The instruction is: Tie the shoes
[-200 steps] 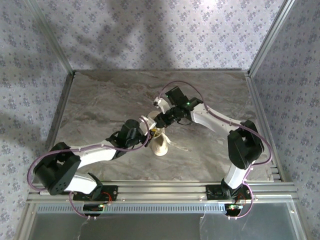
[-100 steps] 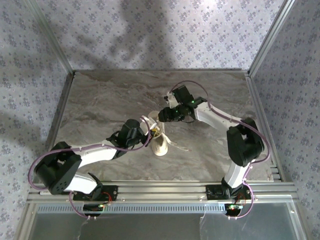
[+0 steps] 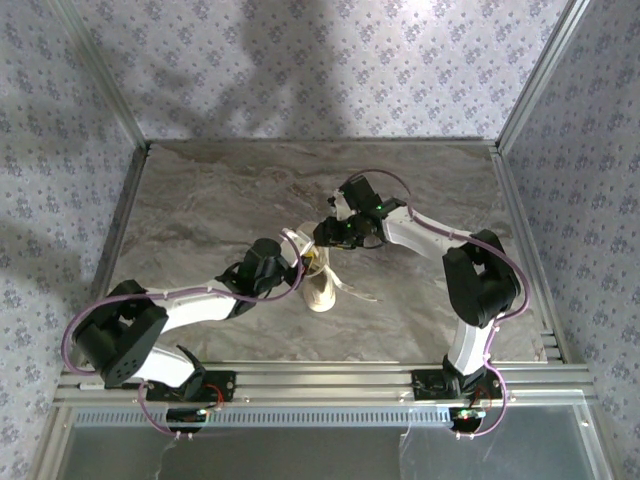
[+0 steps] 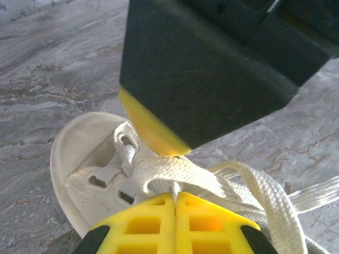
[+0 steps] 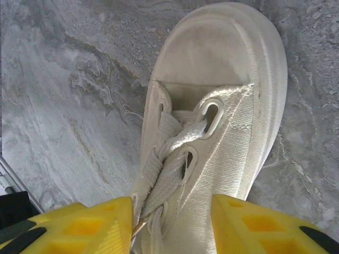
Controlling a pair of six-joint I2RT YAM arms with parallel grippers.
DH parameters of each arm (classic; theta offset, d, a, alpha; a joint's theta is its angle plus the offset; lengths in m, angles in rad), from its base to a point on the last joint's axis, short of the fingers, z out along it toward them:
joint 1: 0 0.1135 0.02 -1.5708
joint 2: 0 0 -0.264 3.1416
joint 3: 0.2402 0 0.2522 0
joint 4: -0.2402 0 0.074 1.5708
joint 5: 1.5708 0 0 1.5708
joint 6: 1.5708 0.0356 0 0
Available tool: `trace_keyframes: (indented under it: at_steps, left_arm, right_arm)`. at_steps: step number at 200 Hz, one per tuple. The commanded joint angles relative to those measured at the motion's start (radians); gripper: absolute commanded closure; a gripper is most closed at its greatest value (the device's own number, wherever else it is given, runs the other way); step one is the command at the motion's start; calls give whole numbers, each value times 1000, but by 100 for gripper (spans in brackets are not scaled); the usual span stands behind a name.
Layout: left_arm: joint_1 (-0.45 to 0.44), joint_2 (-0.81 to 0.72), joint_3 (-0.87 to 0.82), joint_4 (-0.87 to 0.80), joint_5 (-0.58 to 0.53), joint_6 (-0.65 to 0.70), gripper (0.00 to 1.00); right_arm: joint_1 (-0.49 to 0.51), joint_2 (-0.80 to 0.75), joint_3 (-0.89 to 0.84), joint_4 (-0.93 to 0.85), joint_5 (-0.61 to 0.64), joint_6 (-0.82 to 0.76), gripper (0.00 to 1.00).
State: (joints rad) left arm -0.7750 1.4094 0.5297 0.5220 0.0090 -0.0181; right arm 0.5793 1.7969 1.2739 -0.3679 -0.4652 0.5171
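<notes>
The left gripper (image 4: 175, 197) is clamped shut on the white laces (image 4: 180, 172) of the sneaker (image 4: 74, 153). The right gripper (image 5: 172, 209) hangs with jaws apart astride its laced top. The sneaker lies near the middle of the table (image 5: 58, 79), slightly toward the near edge

Shut left hand (image 4: 175, 203), seemingly on lace (image 4: 212, 181)
</notes>
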Motion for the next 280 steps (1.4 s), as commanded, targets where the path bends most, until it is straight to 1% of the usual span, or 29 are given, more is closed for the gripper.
trace_keyframes:
  at_steps: [1,34,56,64,84,100,119,135,156,172,198,207,216,238,256,267,280]
  left_arm:
    - [-12,5,31,50,-13,-10,100]
    - [-19,26,39,51,-11,-13,100]
    - [-26,37,42,53,-11,-14,100]
    - [-26,39,44,53,-13,-14,100]
    - [-30,39,47,52,-21,-13,100]
    - [-30,35,47,50,-24,-10,100]
    - [-32,25,49,46,-27,-4,100]
    - [-32,15,49,36,-32,-3,100]
    - [-31,-1,47,13,-37,-2,91]
    - [-33,-18,38,4,-40,-3,86]
    - [-32,-58,26,-9,-44,-3,70]
    - [-34,-78,27,-32,-42,-4,65]
    - [-35,-104,27,-66,-37,-9,62]
    - [-41,-191,25,-167,-10,-25,59]
    - [-37,-284,20,-244,-30,-83,57]
    - [-12,-327,30,-302,-30,-149,55]
    - [43,-348,59,-353,55,-194,54]
  right_arm:
    - [3,-5,-10,18,-30,36,56]
    - [5,-7,-11,43,-49,44,57]
    - [1,-7,-12,62,-75,50,61]
    - [1,-7,-14,69,-83,51,67]
    - [2,-13,-18,76,-92,47,88]
    - [1,-23,-22,78,-95,37,100]
    - [1,-42,-26,78,-81,16,100]
    - [1,-68,-31,76,-42,-4,100]
    - [2,-107,-38,76,12,-34,100]
    - [4,-133,-43,75,45,-54,100]
    - [7,-168,-53,77,94,-78,100]
    - [6,-178,-53,77,110,-86,100]
    - [8,-186,-50,76,123,-98,100]
    - [10,-203,-36,75,139,-132,100]
    - [19,-206,-17,82,112,-171,100]
    - [27,-209,-6,95,88,-199,100]
    - [44,-215,5,112,67,-232,100]
